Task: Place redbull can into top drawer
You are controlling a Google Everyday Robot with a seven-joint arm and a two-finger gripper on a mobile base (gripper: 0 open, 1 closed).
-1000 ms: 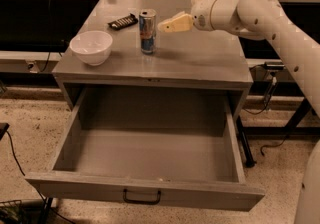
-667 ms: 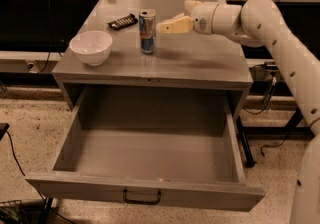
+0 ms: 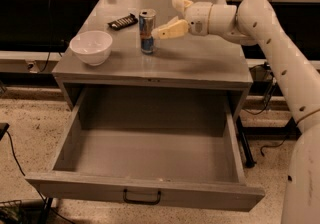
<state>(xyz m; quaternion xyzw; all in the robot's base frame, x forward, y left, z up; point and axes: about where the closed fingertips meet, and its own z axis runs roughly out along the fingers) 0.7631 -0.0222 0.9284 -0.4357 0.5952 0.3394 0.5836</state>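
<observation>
The redbull can (image 3: 147, 32) stands upright on the grey cabinet's top (image 3: 200, 63), silver and blue with a silver top. My gripper (image 3: 169, 17) is just right of the can at its height, open. One cream finger (image 3: 170, 30) reaches almost to the can's side and the other (image 3: 181, 4) sits farther back, behind it. The gripper holds nothing. The top drawer (image 3: 150, 154) is pulled wide open below the cabinet top, with nothing inside it, and its front panel carries a small dark handle (image 3: 142, 197).
A white bowl (image 3: 91, 46) sits left of the can on the cabinet top. A flat black bar-shaped object (image 3: 123, 21) lies behind them. My white arm (image 3: 280, 48) reaches in from the right. Dark tables and cables stand behind, and the floor is speckled.
My gripper has moved left along the cabinet top, closing in on the can's right side. The can, bowl and drawer have not moved.
</observation>
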